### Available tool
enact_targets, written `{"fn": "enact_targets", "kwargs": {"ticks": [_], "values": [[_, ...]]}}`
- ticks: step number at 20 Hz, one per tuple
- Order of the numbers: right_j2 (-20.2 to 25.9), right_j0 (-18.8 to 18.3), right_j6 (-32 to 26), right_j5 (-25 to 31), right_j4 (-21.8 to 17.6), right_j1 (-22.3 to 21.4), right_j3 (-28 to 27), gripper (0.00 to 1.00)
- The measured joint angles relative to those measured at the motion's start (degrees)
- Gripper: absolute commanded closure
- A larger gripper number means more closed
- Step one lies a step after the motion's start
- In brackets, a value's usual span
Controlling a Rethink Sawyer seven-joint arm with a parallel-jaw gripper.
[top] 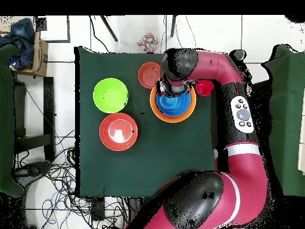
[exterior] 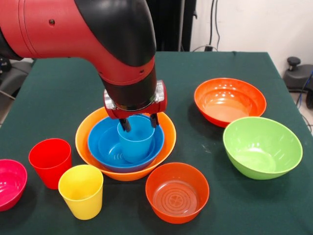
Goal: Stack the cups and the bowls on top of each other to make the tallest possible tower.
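Gripper at the light blue cup in the nested pile on the green table.

The red and black arm [exterior: 98,34] reaches down over the table [exterior: 63,93]; beneath it the pale orange bowl [exterior: 166,142] holds the blue bowl [exterior: 100,142], and the light blue cup [exterior: 134,142] stands upright inside that. The gripper [exterior: 140,121] straddles the cup's far rim, its dark fingers [exterior: 125,124] close at the rim, though actual grip cannot be told. The lime green bowl [exterior: 261,147] and two red-orange bowls [exterior: 230,100] [exterior: 177,192] sit apart; the red cup [exterior: 50,161], yellow cup [exterior: 81,191] and magenta bowl [exterior: 11,183] stand beside the pile.
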Motion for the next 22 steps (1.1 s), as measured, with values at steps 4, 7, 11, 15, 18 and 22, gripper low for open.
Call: {"fn": "enact_targets", "kwargs": {"ticks": [4,7,11,15,18,22], "values": [[0.00,-0.25,0.00,0.01,1.32,-0.56,0.19,0.00],[0.00,-0.62,0.00,0.01,3.01,-1.54,0.31,0.00],[0.00,-1.17,0.00,0.13,5.54,-3.53,0.25,0.00],[0.01,-1.47,0.00,0.45,7.32,-5.10,-0.11,0.00],[0.01,-1.65,0.00,0.45,7.71,-5.89,-0.34,0.00],[0.01,-1.89,0.00,0.45,7.82,-6.50,-1.14,0.00]]}}
